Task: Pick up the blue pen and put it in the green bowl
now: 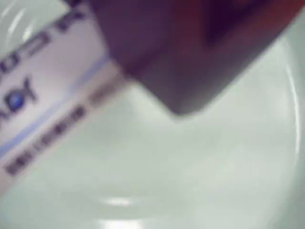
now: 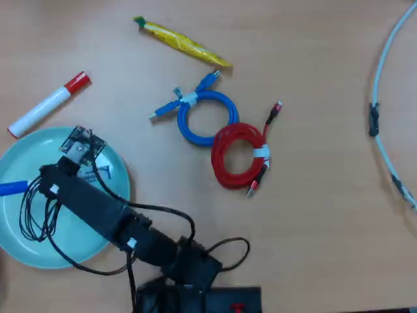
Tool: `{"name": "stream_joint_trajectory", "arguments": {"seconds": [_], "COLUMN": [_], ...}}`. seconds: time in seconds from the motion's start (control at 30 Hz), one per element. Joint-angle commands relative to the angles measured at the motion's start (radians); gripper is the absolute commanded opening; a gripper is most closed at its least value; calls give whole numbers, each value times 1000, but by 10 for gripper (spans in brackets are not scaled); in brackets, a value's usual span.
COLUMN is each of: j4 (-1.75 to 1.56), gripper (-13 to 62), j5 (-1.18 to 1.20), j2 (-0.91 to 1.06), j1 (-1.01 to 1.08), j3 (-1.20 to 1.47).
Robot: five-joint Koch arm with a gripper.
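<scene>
The blue pen (image 1: 52, 90) fills the left of the wrist view as a blurred white barrel with blue lettering, running under a dark jaw. My gripper (image 1: 121, 71) appears shut on it, low over the green bowl (image 1: 200, 171). In the overhead view the arm lies across the green bowl (image 2: 26, 244) at the left. The pen's blue end (image 2: 12, 189) sticks out on the arm's left and a bit of barrel (image 2: 99, 173) on its right. The jaws are hidden under the arm there.
A red-capped white marker (image 2: 47, 104) lies just beyond the bowl. A blue cable coil (image 2: 205, 117), a red cable coil (image 2: 238, 153) and a yellow packet (image 2: 182, 42) lie mid-table. A light-blue cable (image 2: 384, 117) runs along the right edge.
</scene>
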Motion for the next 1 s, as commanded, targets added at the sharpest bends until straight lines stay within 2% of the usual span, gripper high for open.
{"name": "stream_joint_trajectory", "arguments": {"seconds": [0.0, 0.2, 0.7, 0.97], "j4": [-129, -308, -314, -244], "gripper": [-63, -64, -51, 171], "j5": [0, 3, -8, -9], "j2": [21, 25, 14, 17], "j1": [-8, -21, -29, -31], "j3": [5, 126, 166, 169]}}
